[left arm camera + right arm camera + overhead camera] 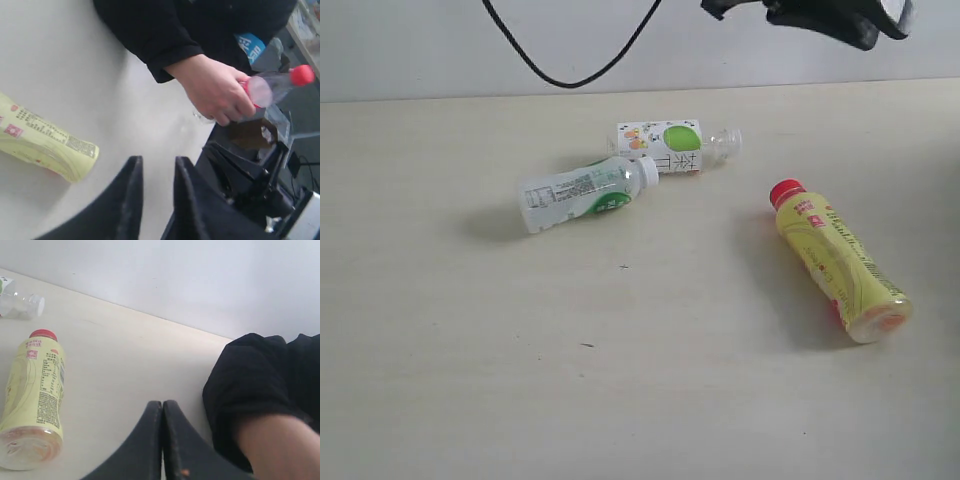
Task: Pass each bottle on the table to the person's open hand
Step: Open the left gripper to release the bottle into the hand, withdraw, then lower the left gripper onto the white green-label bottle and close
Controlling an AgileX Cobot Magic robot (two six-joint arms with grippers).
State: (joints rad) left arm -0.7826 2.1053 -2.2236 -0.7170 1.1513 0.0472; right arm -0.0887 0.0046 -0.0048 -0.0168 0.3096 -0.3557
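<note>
Three bottles lie on the beige table (470,350): a yellow one with a red cap (840,265) at the right, and two clear ones with green-white labels (585,193) (665,148) further back. The clear bottle with the red cap (280,82) is off the table, gripped in the person's hand (215,90), which is closed round it beyond the table's edge. My left gripper (157,160) is open and empty, with the yellow bottle's base (45,145) off to one side. My right gripper (162,403) is shut on nothing, between the yellow bottle (35,400) and the black sleeve (255,375).
A black arm part (820,15) hangs at the top right of the exterior view, and a black cable (570,70) loops in front of the wall. Dark equipment (250,170) stands past the table's edge below the person's hand.
</note>
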